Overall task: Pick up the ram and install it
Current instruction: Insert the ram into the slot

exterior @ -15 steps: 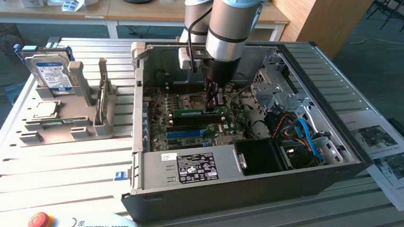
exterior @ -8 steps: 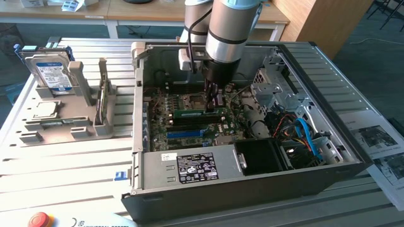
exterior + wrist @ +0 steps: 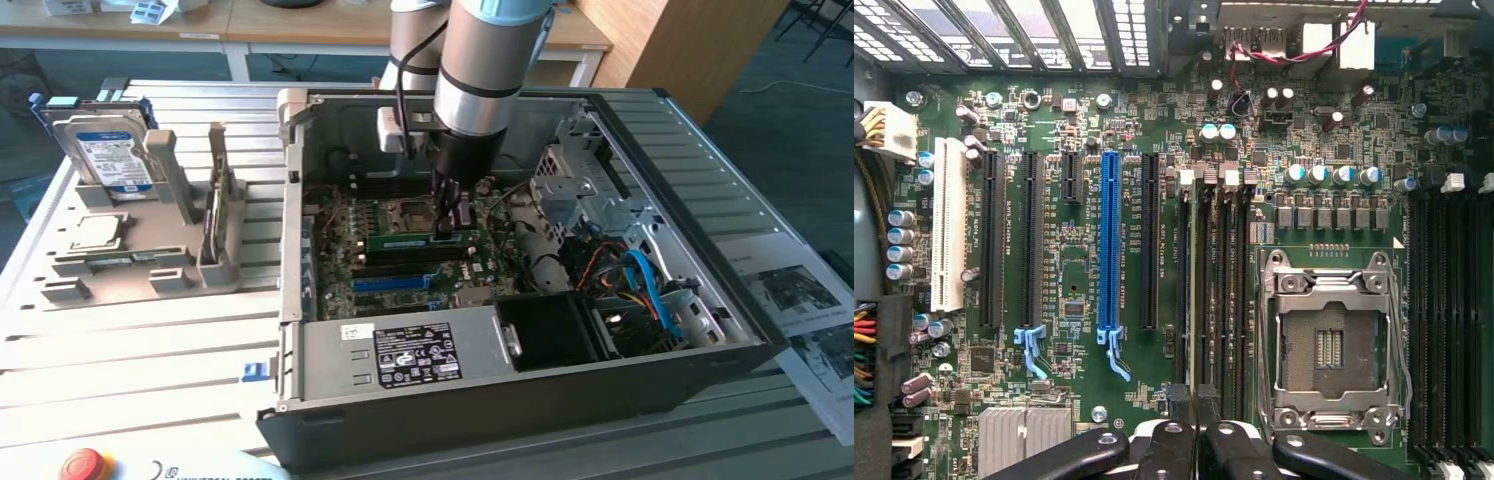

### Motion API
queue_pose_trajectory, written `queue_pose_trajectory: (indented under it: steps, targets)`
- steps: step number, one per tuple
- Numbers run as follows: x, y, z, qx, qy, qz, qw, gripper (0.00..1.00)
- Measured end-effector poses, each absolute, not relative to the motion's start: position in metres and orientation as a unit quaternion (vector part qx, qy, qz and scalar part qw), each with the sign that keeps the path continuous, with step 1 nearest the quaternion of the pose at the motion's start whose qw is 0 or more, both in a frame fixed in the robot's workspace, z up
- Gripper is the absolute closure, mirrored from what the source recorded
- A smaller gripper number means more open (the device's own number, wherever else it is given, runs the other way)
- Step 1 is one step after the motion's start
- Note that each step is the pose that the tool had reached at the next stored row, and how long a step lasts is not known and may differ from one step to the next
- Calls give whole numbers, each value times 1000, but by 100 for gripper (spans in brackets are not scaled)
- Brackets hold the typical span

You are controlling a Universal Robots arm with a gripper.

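- Wrist view: my black two-finger gripper [image 3: 1192, 405] is pinched almost closed on the slim green circuit-board ram [image 3: 424, 241], held straight below it at the black memory slots [image 3: 1226, 290].
- I judge the ram light, stiff and fragile, so grip its flat faces nearer one end.
- Beside the fingertips: silver processor socket [image 3: 1332, 345].

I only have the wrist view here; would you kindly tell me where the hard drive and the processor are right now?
Observer: The hard drive stands upright in the grey holder outside the case, on the exterior view's left.
Operator: Thank you, and the processor?
Observer: The processor chip lies flat on that same holder, nearer the camera than the drive.
Operator: And how do things stand inside the case?
Observer: The gripper is shut on the green ram, which sits roughly level, low over the motherboard; whether it is seated I cannot tell.
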State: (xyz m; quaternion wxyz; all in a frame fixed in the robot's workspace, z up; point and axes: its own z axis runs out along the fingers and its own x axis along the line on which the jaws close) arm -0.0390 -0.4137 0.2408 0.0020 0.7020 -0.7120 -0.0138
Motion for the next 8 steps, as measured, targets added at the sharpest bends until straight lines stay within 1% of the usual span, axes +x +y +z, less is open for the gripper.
queue_pose_trajectory:
  steps: [8]
  targets:
    - [-37, -414, 241, 702, -712, -14, 2, 88]
